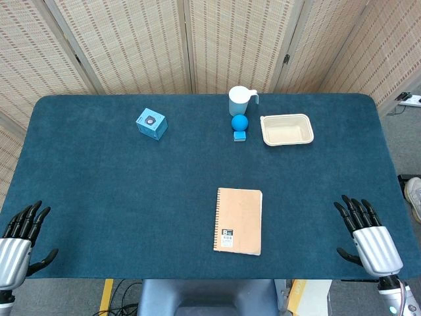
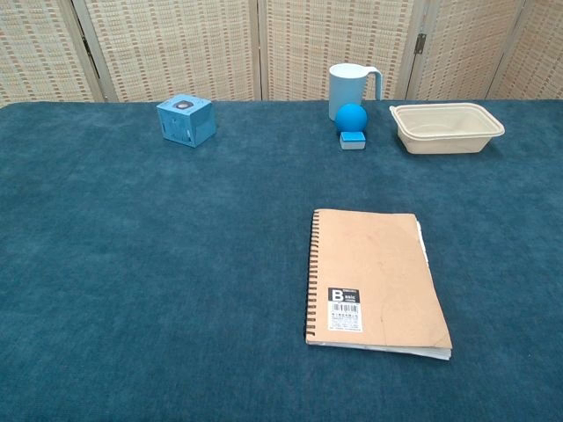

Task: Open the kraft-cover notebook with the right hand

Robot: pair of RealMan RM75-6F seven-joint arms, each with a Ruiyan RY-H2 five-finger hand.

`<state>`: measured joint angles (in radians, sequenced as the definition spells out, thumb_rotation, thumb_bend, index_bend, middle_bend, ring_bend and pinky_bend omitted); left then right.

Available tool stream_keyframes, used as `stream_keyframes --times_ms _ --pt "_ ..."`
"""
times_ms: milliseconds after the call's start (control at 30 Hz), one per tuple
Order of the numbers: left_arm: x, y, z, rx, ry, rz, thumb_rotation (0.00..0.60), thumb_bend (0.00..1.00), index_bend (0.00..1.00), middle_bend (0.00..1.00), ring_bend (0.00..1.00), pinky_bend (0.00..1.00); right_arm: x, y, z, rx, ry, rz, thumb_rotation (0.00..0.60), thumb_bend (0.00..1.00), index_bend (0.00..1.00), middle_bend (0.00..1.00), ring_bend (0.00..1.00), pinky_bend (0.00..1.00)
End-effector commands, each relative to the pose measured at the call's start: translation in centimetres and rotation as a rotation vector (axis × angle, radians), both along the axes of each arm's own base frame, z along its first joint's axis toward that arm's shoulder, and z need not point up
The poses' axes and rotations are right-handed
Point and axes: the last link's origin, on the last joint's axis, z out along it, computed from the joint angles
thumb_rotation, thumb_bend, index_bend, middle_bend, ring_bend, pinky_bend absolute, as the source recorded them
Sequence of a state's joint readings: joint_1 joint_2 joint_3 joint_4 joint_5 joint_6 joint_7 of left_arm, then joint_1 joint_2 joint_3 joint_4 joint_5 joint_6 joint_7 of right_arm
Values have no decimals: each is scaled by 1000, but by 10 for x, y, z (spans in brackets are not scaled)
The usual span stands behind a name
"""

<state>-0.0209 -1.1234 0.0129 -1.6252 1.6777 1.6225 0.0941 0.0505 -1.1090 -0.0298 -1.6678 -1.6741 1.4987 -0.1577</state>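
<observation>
Notebook (image 1: 238, 221) first: it lies shut and flat on the blue cloth of the table (image 1: 99, 197), in the near middle, a little toward the robot's right. Its long side runs from the near edge toward the far one, almost square to the table, leaning only a touch. The wire spiral runs down the side toward the robot's left; the loose page edges face the robot's right. A small white label with a black "B" sits at the near end of the brown cover, by the spiral.

Bare cloth lies on every side of it. The right hand (image 1: 365, 234) hangs over the near right corner of the table, well apart from the page edge, fingers straight, spread and holding nothing. The left hand (image 1: 20, 234) sits the same way at the near left corner, fingers apart and empty. Neither shows in the chest view.

Far back stand a blue cube (image 1: 151, 124), a white mug (image 1: 240, 101), a blue ball behind a small block (image 1: 239, 125) just before the mug, and a pale tray (image 1: 287, 129) beside them, all well away.
</observation>
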Motion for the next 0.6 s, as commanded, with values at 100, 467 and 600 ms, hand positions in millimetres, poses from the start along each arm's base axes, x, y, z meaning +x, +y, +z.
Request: stream_keyframes --times_ms 100,467,600 --pt "1 0 -2 -5 3 -4 600 237 69 0 50 145 0 2 -1 10 6 4 600 106 0 0 0 0" --pt "4 2 -5 -29 0 -10 600 237 68 0 49 145 7 9 -21 122 1 101 600 193 0 0 0 0" --pt "0 2 -1 -19 9 8 600 237 68 0 49 145 4 8 -34 173 27 185 600 279 0 0 0 0"
